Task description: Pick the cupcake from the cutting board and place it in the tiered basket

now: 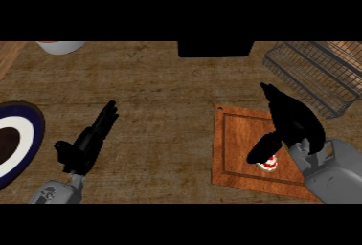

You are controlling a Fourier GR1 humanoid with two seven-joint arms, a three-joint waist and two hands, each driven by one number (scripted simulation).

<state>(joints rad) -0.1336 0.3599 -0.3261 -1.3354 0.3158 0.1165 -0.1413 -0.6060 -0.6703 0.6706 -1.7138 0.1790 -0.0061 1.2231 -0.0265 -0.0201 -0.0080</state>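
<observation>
One cupcake point(268, 164), white with red on top, sits on the wooden cutting board point(244, 143) near its lower right part, mostly hidden. Over it arches the right robot hand point(291, 122), thumb reaching down to the cupcake's left side, fingers stretched up toward the tiered basket point(318, 72) at the upper right; whether it grips the cupcake cannot be told. Well apart on the brown surface point(155, 86), the left robot hand point(88, 141) rests with fingers straight, just right of a dark-rimmed plate point(25, 139).
</observation>
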